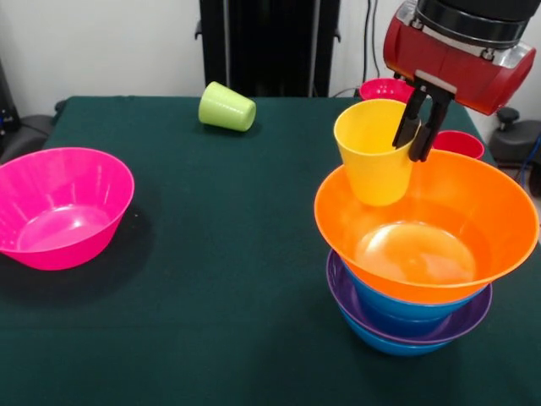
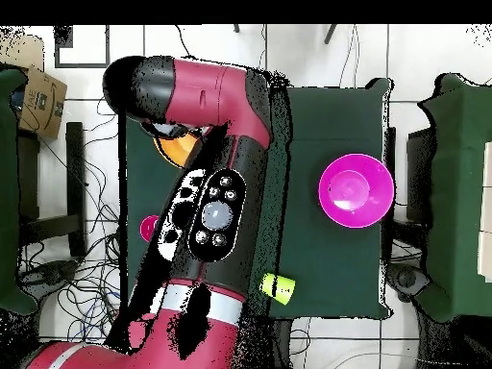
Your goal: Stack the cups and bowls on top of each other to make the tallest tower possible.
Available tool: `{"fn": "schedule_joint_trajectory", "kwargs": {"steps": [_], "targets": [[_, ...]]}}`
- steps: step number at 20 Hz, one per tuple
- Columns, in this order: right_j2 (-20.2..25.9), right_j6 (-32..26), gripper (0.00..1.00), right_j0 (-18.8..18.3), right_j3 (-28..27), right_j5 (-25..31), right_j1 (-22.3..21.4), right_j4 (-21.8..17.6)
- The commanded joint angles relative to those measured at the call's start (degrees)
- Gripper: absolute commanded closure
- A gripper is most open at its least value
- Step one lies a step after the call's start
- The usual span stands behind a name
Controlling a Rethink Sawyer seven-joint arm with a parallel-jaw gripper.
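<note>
My end effector (image 1: 417, 135) pinches the yellow cup's (image 1: 372, 152) rim above the orange bowl (image 1: 427, 228); next I must lower it to the centre.

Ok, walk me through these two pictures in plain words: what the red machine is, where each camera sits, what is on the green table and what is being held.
The red machine is a robot arm, and the gripper at its end is the part that grasps. One picture is taken from across the table, facing the robot. The other looks straight down from above, where the arm covers much of the table.

In the front view the gripper is pinching the rim of a yellow cup, holding it just over the orange bowl. That bowl tops a pile of blue and purple bowls.

Elsewhere on the table, a pink bowl sits upright, and a lime green cup lies on its side. Two red items sit behind the pile, mostly hidden.
</note>
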Motion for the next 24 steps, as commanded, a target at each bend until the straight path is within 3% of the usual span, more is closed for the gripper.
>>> {"fn": "schedule_joint_trajectory", "kwargs": {"steps": [1, 9, 15, 24], "targets": [[2.7, 12.7, 1.0, -1.3, -0.9, -0.1, 2.1, 1.1], [1.9, 13.1, 1.0, -2.7, -1.6, -0.3, 3.6, 2.3], [1.4, 15.1, 1.0, -3.5, -5.3, 0.3, 6.3, 3.8], [0.1, 16.0, 1.0, -2.4, -6.0, -0.5, 7.6, 4.6]]}}
